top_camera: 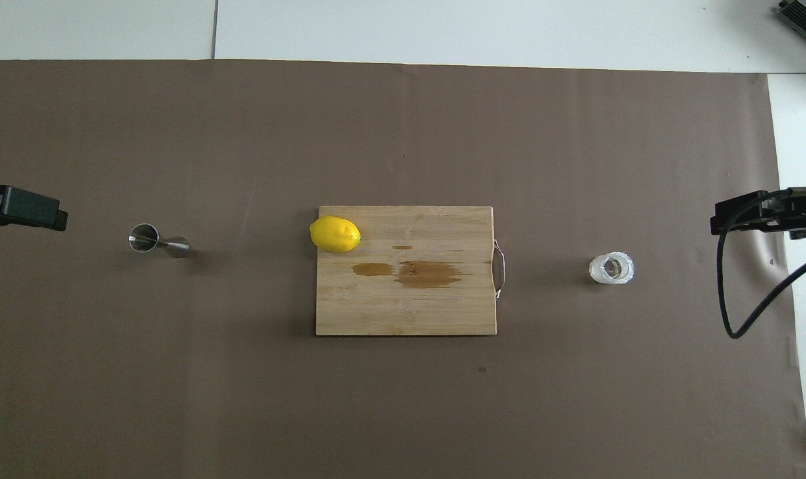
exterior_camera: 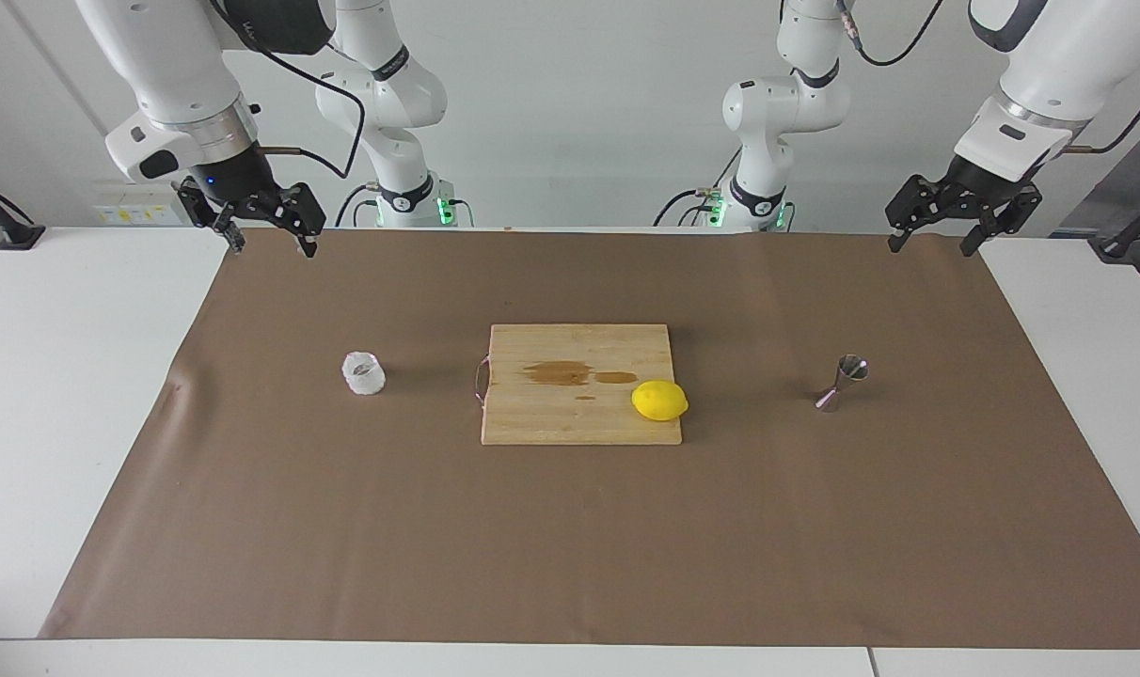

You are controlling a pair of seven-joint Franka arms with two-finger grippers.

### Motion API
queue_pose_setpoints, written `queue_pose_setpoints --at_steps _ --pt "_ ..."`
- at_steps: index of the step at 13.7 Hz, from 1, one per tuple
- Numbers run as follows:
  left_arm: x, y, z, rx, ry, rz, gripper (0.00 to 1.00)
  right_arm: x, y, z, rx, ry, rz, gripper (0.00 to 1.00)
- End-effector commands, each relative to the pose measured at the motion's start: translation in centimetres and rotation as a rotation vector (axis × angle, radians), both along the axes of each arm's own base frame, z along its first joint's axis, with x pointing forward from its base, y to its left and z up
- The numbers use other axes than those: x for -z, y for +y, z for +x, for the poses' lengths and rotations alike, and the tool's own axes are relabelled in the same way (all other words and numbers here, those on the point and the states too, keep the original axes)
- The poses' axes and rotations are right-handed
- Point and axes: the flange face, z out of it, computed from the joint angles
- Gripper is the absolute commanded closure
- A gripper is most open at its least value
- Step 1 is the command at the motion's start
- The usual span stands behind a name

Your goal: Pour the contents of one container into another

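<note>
Up by the robots, the right hand (exterior_camera: 267,237) hangs in the air over the mat's (exterior_camera: 570,545) edge at the right arm's end of the table (exterior_camera: 71,376). Its two fingers are apart and it holds nothing. The left hand (exterior_camera: 935,237) hangs over the mat's edge at the left arm's end. Its fingers are apart too, and it is empty. Both arms wait.

Farther out, three things sit in a row across the middle of the mat. The cup (exterior_camera: 364,373) stands upright toward the right arm's end. It is small, whitish and see-through, with a bumpy wall. Its mouth is open at the top, but what is inside cannot be told.

The board (exterior_camera: 570,414) lies in the middle, with a metal handle on the side toward the cup. It has brown wet-looking stains on it. A lemon (exterior_camera: 659,401) rests on the board's corner on the side toward the jigger.

The jigger (exterior_camera: 842,382) stands on the mat toward the left arm's end, well apart from the board. It is shiny steel with a thin waist. What is in its top cannot be seen.
</note>
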Motion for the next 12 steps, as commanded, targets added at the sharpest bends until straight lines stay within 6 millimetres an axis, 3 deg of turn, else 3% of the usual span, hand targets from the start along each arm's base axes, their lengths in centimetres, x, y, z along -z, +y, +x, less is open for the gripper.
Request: queue_pose_setpoints --at_steps 1,5,8,10,12 --pt "-0.1 0.2 -0.1 -0.008 0.008 -0.017 0.0 -0.1 -0.4 -0.1 -0.013 0.012 0.004 0.0" --pt "-0.1 0.4 -0.1 -0.012 0.006 -0.017 0.0 -0.1 -0.4 -0.1 -0.013 0.012 0.004 0.0" --pt "0.4 1.7 0.3 -0.037 0.012 -0.017 0.0 -0.1 -0.4 -0.1 -0.014 0.012 0.004 0.0" --pt "1.5 2.9 1.1 -0.062 0.027 -0.02 0.0 -0.1 -0.4 -0.1 -0.013 0.012 0.004 0.0" --pt "4.5 3.9 2.7 -0.123 0.083 -0.037 0.0 -0.1 -0.4 -0.1 -0.013 0.012 0.004 0.0"
